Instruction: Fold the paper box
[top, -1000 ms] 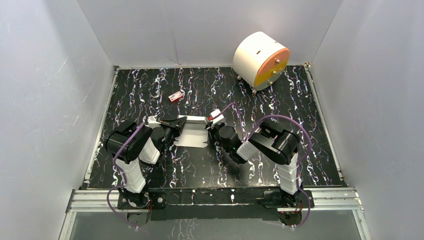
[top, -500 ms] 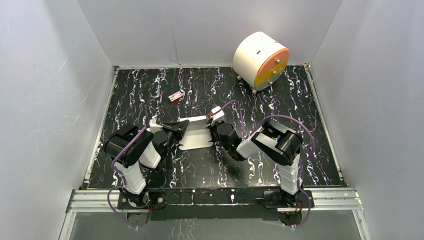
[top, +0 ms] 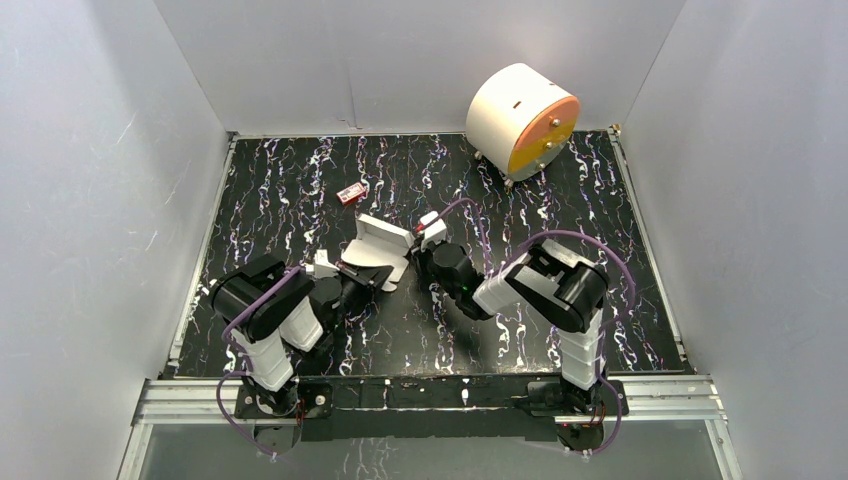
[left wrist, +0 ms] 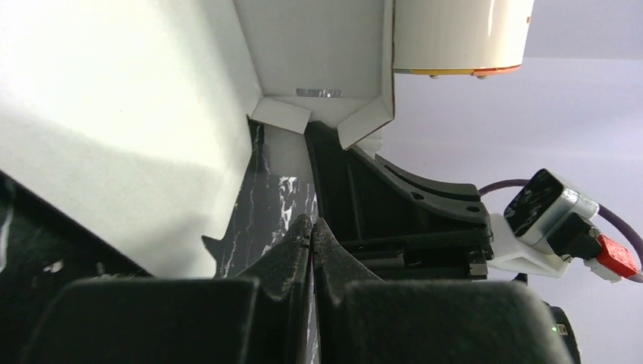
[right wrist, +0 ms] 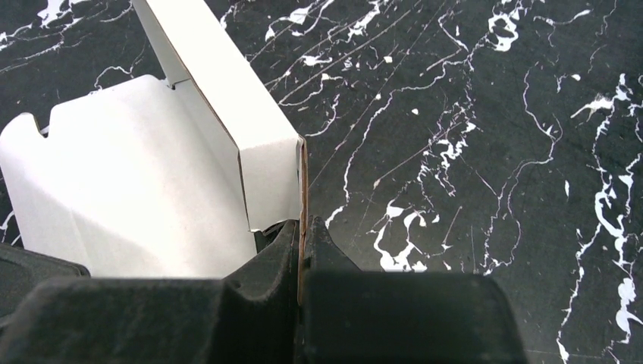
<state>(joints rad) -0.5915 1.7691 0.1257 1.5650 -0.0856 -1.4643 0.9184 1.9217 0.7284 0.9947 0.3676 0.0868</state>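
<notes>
The paper box (top: 380,244) is only part-folded (most of the work is left, I judge): one side wall stands up from the main panel, the corner tabs are loose and nothing is closed. It is tilted above the surface (top: 300,190). The right end effector (right wrist: 302,227) pinches the wall's edge. The left end effector (left wrist: 311,226) is pressed tight just above the panel; whether it grips card is hidden.

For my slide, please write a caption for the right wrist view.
Right gripper pinches a folded flap of the white paper box; black marbled table behind.
</notes>
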